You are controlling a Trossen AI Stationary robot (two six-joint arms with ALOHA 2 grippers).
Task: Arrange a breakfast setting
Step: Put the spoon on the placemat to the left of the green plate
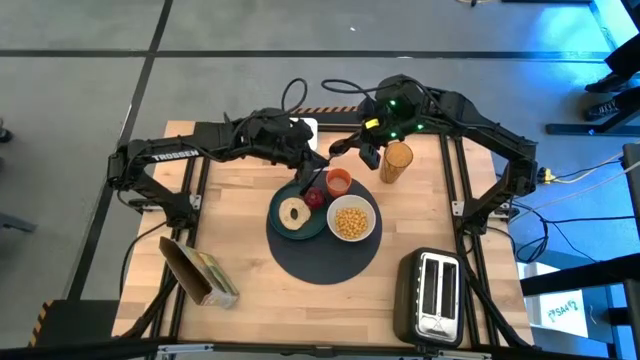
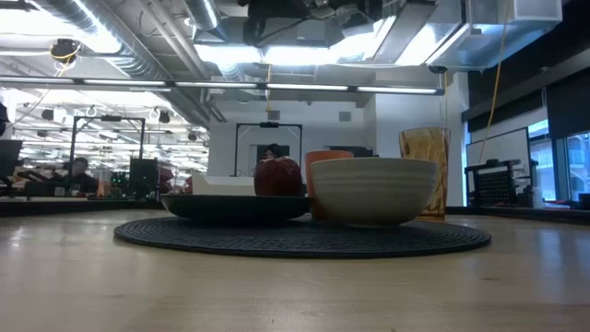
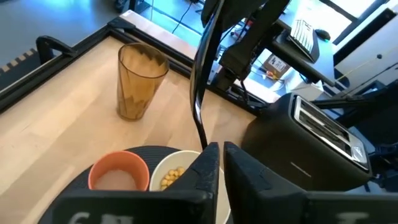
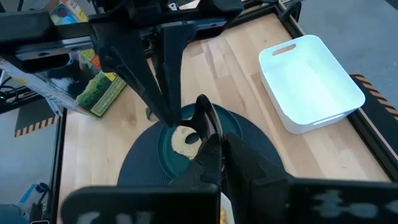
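Nearest the front edge of the table stand a yellow-green cereal box [image 1: 200,272] at the left corner and a silver-and-black toaster [image 1: 430,295] at the right.

Behind them, mid-table, the large dark round mat [image 1: 325,262] carries most of the setting:
- The teal plate [image 1: 305,233] holds the pale bagel [image 1: 293,213] and the red fruit [image 1: 316,197].
- The white bowl [image 2: 373,189] of yellow cereal [image 1: 351,222] sits touching the plate's right.
- The small orange cup [image 1: 339,181] is just behind it.

Farther still, above the mat's back rim, the thin black spoon [image 1: 343,146] hangs in the air. Its long axis runs roughly left to right between the two arms. The right gripper [image 4: 221,140] looks closed on one end of it. The left gripper [image 3: 221,149] meets the other end, but I cannot tell whether it has hold.

By my judgement only the spoon is unplaced. The free mat beside the bowl lies below it and toward the front edge, closer to the right arm.

A tall amber tumbler [image 1: 397,162] stands past the mat near the back edge.
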